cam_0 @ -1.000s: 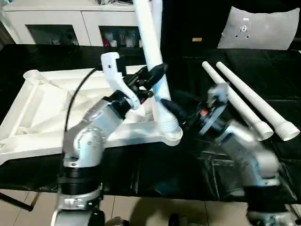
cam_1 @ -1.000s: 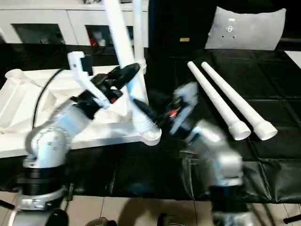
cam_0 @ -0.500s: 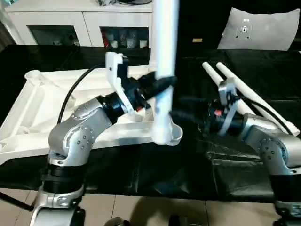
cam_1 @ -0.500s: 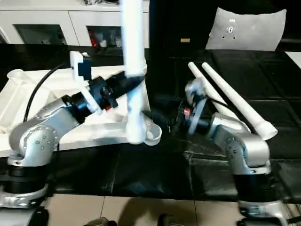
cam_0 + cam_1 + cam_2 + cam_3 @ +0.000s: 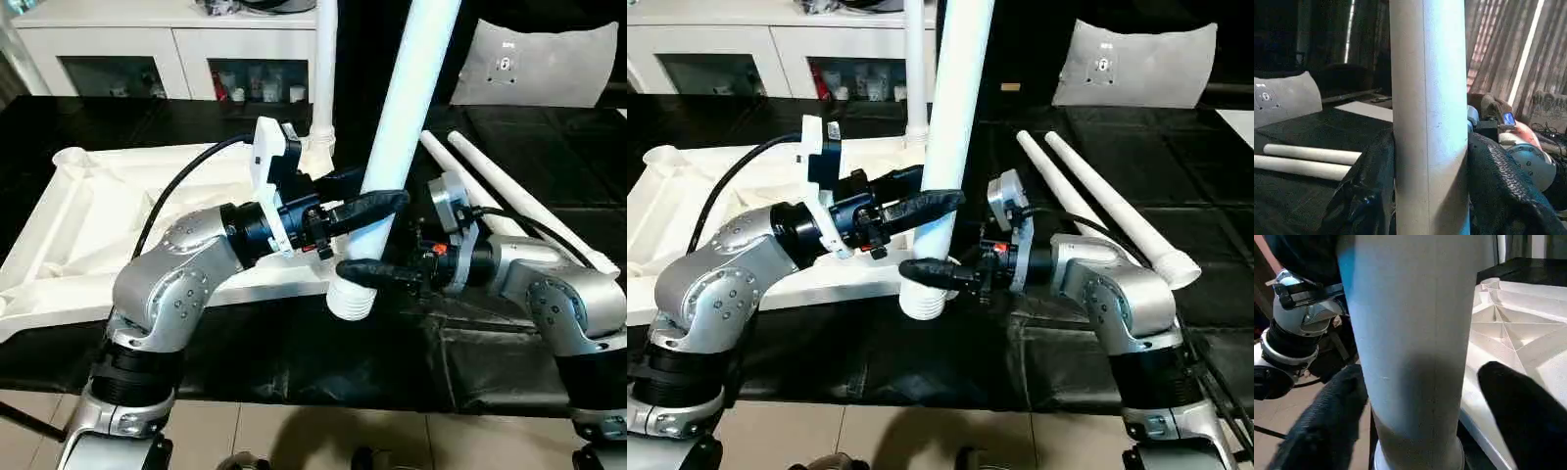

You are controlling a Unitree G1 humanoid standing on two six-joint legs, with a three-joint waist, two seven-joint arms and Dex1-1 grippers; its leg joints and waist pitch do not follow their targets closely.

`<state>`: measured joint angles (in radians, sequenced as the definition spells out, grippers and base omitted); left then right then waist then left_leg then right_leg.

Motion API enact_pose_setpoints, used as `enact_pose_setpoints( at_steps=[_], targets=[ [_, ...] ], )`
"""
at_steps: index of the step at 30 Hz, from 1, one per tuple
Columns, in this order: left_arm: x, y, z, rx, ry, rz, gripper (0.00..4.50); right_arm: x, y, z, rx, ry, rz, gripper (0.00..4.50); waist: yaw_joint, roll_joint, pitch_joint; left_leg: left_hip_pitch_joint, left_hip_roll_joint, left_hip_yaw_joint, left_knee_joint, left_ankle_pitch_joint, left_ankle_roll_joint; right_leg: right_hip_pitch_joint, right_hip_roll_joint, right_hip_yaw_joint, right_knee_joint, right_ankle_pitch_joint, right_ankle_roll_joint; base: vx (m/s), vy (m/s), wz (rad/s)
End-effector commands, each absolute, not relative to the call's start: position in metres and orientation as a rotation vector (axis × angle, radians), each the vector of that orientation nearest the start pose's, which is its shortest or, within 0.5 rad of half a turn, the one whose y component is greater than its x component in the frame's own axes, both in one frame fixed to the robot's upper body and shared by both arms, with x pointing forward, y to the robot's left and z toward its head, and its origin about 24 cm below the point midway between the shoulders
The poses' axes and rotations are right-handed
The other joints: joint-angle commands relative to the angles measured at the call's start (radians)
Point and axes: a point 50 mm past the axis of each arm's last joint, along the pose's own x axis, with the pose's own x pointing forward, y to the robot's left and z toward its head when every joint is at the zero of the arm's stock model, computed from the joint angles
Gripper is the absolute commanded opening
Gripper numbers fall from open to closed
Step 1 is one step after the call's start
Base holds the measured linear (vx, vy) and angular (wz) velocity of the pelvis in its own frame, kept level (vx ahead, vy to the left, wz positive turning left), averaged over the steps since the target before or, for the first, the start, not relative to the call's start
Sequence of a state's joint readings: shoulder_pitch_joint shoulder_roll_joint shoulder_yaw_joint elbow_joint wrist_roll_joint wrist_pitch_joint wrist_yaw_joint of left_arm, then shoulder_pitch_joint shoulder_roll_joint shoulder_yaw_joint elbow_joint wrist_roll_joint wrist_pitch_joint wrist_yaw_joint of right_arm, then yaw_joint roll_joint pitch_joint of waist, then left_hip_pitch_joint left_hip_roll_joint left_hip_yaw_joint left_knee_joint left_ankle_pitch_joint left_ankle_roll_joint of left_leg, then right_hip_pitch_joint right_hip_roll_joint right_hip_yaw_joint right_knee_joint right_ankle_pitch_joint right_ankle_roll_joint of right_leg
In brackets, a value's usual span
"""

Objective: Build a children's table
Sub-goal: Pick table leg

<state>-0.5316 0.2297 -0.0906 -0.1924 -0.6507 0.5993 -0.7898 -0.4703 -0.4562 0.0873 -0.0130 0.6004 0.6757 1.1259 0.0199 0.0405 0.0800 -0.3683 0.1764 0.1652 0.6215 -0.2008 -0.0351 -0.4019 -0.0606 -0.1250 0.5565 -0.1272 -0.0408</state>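
The children's table top (image 5: 118, 215) lies upside down on the left, its ribbed underside up. One white leg (image 5: 323, 88) stands upright in its far right corner. My left gripper (image 5: 377, 208) is shut on another leg (image 5: 402, 127), which leans to the right at its top, threaded end (image 5: 351, 299) down just past the top's near right corner. In the left wrist view both black fingers (image 5: 1366, 196) press against it. My right gripper (image 5: 362, 270) stands open around the leg's lower part; its fingers (image 5: 1518, 406) flank the leg, one with a gap.
Two more legs (image 5: 509, 206) lie side by side on the black table cover (image 5: 392, 362) at the right. A white cabinet (image 5: 147, 49) and a grey cushion (image 5: 534, 64) stand behind. The table's front edge and the floor lie just below my arms.
The held leg has swung from leaning left, through upright, to leaning right, its threaded end coming forward. My right gripper has moved in around the leg's lower part.
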Motion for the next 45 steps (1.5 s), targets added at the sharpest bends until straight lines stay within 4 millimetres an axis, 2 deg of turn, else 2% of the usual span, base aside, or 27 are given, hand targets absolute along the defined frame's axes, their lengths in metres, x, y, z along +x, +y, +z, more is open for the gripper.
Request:
enact_pose_setpoints(
  at_steps=[1,3,5,13,21,45],
  targets=[
    [0.2804,0.0742,0.1914,-0.196,-0.163,-1.305,1.84,0.2849,-0.1333,0.1356,0.183,0.237,1.403,3.66,0.001,-0.025,-0.082,0.006,0.039,-0.014,-0.062,-0.129,0.079,0.056,-0.078,0.045,-0.085,-0.530,-0.019,0.000,0.000,0.00],
    [0.2797,0.0734,0.1912,-0.198,-0.164,-1.310,1.84,0.2847,-0.1330,0.1350,0.185,0.238,1.404,3.50,0.001,-0.029,-0.085,0.006,0.039,-0.013,-0.061,-0.124,0.080,0.057,-0.078,0.046,-0.083,-0.525,-0.021,0.000,0.000,0.00],
    [0.2792,0.0725,0.1908,-0.197,-0.165,-1.314,1.84,0.2847,-0.1326,0.1341,0.189,0.242,1.408,3.48,0.003,-0.027,-0.084,0.006,0.040,-0.013,-0.062,-0.120,0.081,0.057,-0.078,0.046,-0.082,-0.521,-0.025,0.000,0.000,0.00],
    [0.2780,0.0691,0.1907,-0.199,-0.174,-1.324,1.84,0.2835,-0.1314,0.1303,0.210,0.264,1.428,2.59,0.003,-0.029,-0.086,0.008,0.042,-0.014,-0.062,-0.133,0.071,0.056,-0.078,0.044,-0.085,-0.534,-0.017,0.000,0.000,0.00],
    [0.2767,0.0667,0.1894,-0.195,-0.171,-1.336,1.84,0.2836,-0.1303,0.1301,0.212,0.266,1.438,2.06,0.007,-0.032,-0.090,0.009,0.042,-0.014,-0.062,-0.138,0.066,0.057,-0.079,0.045,-0.084,-0.527,-0.022,0.000,0.000,0.00],
    [0.2775,0.0664,0.1880,-0.182,-0.160,-1.341,1.84,0.2854,-0.1296,0.1279,0.167,0.259,1.415,1.98,0.009,-0.031,-0.089,0.007,0.043,-0.014,-0.062,-0.130,0.068,0.057,-0.078,0.047,-0.080,-0.507,-0.031,0.000,0.000,0.00]
  ],
)
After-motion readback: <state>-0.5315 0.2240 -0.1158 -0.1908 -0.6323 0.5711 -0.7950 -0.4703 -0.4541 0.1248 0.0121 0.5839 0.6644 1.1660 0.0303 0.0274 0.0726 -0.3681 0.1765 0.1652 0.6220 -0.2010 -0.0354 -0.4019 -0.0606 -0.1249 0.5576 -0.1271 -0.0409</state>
